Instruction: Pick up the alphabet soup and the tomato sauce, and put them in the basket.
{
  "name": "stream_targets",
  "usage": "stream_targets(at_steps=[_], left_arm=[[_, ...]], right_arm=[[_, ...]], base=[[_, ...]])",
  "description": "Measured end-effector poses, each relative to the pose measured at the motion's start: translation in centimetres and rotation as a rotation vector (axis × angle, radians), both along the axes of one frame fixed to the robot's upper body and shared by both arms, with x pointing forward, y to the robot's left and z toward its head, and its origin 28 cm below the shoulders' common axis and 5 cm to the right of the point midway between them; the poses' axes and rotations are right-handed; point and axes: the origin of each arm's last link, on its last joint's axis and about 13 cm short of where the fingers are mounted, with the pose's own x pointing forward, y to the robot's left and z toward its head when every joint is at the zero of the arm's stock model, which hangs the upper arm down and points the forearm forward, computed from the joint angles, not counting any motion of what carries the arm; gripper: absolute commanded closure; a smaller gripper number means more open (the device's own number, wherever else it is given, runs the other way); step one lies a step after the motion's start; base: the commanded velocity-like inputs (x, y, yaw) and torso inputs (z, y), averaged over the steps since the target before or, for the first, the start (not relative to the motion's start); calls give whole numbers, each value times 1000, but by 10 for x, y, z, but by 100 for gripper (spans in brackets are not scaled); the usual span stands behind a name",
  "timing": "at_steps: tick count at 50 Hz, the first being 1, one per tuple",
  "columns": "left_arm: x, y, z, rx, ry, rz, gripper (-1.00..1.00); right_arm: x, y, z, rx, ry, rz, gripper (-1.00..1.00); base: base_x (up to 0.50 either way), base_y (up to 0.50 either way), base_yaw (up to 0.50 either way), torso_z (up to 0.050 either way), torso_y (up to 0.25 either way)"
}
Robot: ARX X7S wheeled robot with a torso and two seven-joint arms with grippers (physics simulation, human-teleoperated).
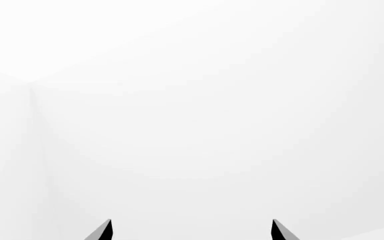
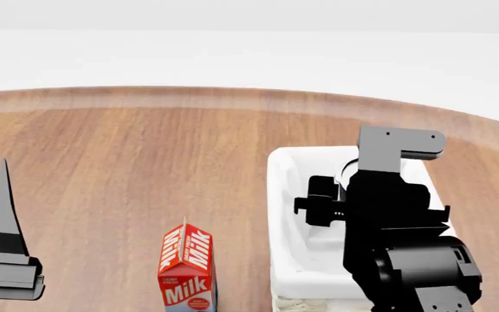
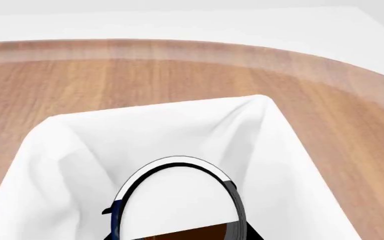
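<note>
The alphabet soup (image 3: 175, 195) is at the bottom middle of the right wrist view: a can with a pale top and a strip of blue label down one side. My right gripper (image 2: 334, 195) is shut on it and holds it over the inside of the basket (image 3: 45, 137), whose white cloth lining (image 2: 277, 195) spreads below. In the head view the right arm covers most of the basket. My left gripper (image 1: 192, 225) is open, its two dark fingertips (image 1: 105, 231) wide apart with only white background between them. It is raised at the table's left (image 2: 5, 208). The tomato sauce is out of view.
A red and white milk carton (image 2: 187, 268) stands on the wooden table (image 2: 128, 149), left of the basket near the front. The table's curved far edge (image 2: 232, 94) runs across the back, with white floor beyond it.
</note>
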Motion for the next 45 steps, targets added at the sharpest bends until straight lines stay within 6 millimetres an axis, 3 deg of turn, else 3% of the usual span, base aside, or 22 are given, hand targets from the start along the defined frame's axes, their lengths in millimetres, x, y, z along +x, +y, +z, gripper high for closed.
stream_targets(at_steps=[25, 45], left_arm=[[0, 0, 0, 0, 0, -1, -100], [1, -1, -1, -1, 3, -2, -100]], right_arm=[[15, -4, -5, 9, -25, -28, 100], [14, -2, -12, 48, 18, -5, 100]], base=[[0, 0, 0, 0, 0], [0, 0, 0, 1, 1]])
